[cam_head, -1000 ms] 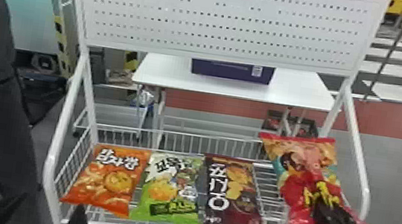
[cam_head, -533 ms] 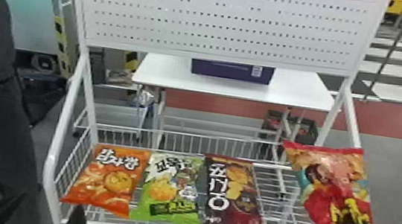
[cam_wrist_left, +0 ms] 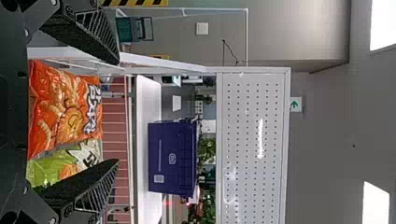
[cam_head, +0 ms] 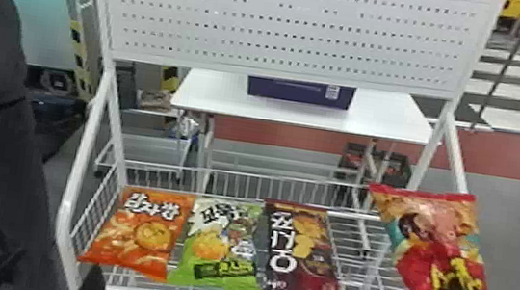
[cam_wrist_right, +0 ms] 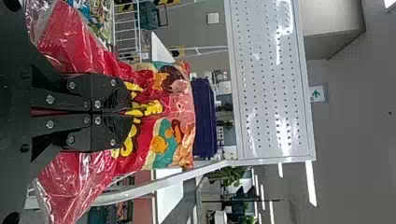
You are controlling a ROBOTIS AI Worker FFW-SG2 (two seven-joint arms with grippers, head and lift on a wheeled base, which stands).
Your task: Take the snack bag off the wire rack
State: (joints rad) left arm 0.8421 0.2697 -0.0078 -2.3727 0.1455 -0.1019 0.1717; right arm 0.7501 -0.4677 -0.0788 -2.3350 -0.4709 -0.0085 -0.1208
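Snack bag (cam_head: 432, 229) has swung outward since a second ago, from above the wire rack (cam_head: 65, 226) to past its right edge, about four o'clock from the rack's middle; it reads as lifted off, main job nearly done; right gripper (cam_wrist_right: 128, 112) pinches it tightly, fingers closed on its front; top end spreads beyond the fingertips towards eleven o'clock in the head view, bottom end towards seven; left gripper (cam_wrist_left: 116, 112) waits by the orange bag (cam_wrist_left: 63, 112), fingers apart, empty.
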